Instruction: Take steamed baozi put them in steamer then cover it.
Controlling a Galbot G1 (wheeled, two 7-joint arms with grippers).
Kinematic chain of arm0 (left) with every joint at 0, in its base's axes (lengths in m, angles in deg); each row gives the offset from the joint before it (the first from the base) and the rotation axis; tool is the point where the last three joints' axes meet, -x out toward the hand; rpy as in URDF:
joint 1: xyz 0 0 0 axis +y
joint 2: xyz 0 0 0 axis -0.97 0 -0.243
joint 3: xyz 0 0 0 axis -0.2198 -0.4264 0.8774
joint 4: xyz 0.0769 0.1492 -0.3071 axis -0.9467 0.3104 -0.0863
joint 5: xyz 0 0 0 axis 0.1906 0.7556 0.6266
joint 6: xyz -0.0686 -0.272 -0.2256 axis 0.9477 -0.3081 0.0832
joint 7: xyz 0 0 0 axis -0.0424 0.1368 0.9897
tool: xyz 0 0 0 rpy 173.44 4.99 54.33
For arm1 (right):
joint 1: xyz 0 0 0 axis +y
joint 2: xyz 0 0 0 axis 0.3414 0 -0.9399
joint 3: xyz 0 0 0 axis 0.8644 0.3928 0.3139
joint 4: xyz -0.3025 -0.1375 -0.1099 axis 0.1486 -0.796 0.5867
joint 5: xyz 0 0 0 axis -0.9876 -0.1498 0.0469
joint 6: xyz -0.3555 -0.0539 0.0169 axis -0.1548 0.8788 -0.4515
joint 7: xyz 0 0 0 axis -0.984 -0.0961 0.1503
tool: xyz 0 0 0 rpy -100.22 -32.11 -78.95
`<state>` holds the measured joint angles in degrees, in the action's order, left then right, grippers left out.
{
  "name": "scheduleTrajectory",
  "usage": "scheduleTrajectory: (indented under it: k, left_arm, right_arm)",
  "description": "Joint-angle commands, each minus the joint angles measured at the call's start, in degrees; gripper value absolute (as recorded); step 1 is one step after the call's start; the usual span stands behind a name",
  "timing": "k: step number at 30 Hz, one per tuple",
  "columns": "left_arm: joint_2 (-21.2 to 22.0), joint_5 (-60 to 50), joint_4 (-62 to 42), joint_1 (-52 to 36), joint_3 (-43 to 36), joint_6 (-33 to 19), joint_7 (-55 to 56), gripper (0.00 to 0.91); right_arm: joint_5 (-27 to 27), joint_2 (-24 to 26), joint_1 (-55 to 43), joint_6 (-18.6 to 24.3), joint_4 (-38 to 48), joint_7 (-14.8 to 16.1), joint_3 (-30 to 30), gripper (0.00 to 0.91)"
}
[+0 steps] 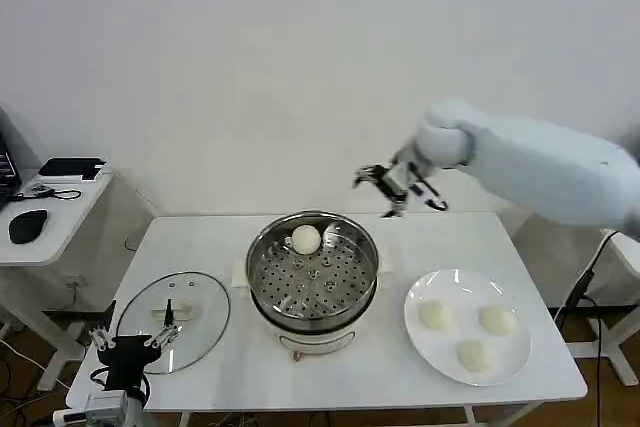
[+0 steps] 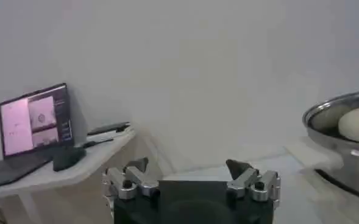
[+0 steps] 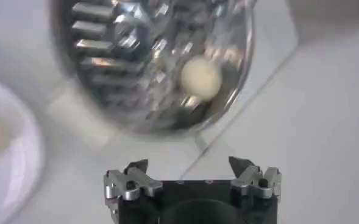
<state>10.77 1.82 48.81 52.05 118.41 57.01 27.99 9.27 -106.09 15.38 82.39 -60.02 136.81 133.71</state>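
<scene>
- head view: the steamer (image 1: 313,282) stands at the middle of the white worktop (image 1: 400,387), with one steamed baozi (image 1: 305,239) on its perforated tray, against the far wall of the pot.
- head view: three more buns (image 1: 473,333) lie on a white plate (image 1: 424,345) to the robot's right of the steamer, apart from it.
- head view: a round glass lid (image 1: 173,320) lies flat on the worktop to the robot's left of the steamer, near the front edge.
- head view: the right gripper (image 1: 392,183) hangs in the air above the far edge of the worktop, behind and to the right of the steamer, its jaws spread and holding nothing.
- head view: the left gripper (image 1: 133,339) hangs in the air at the near left corner, just in front of the glass lid, jaws spread and empty.
- head view: a side table (image 1: 50,209) with a mouse and small devices stands off to the left.
- left wrist view: the left gripper (image 2: 191,167) has its jaws wide apart; the steamer (image 2: 325,125) rim shows at the edge with the bun (image 2: 357,125) inside, and an open laptop (image 2: 33,122) sits on the side table.
- right wrist view: the right gripper (image 3: 191,165) looks down with jaws parted; beneath it the steamer (image 3: 115,67) holds the single bun (image 3: 200,79) near its wall, and the plate (image 3: 11,158) rim shows beside it.
</scene>
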Motion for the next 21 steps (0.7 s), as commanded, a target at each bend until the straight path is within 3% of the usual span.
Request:
scheduleTrajectory:
  k: [1, 8, 12, 15, 21]
  left_arm:
    - [-0.31, 0.73, 0.23, -0.34, 0.18, 1.43, -2.79, 0.907]
    - [-0.47, -0.70, -0.36, -1.00, -0.62, 1.10, -4.31, 0.907]
    - [-0.36, -1.50, -0.88, -1.45, -1.07, 0.94, -4.65, 0.907]
    - [-0.15, -2.17, -1.08, -1.65, -1.54, 0.94, -4.81, 0.907]
    - [-0.11, -2.89, -0.82, -1.71, -1.42, 0.93, -5.11, 0.907]
  right_arm:
    - [-0.05, 14.53, -0.76, -9.90, -8.98, 0.55, 2.90, 0.907]
    - [3.83, 21.76, 6.52, -14.57, -16.32, -0.78, 2.84, 0.907]
    - [4.53, 23.03, 11.42, -15.81, -17.62, -1.32, 1.60, 0.907]
    - [4.57, 22.85, 21.41, -15.92, -16.36, -1.89, -6.89, 0.907]
    - [2.92, 17.60, 31.72, -16.66, -11.52, -2.93, -14.96, 0.907]
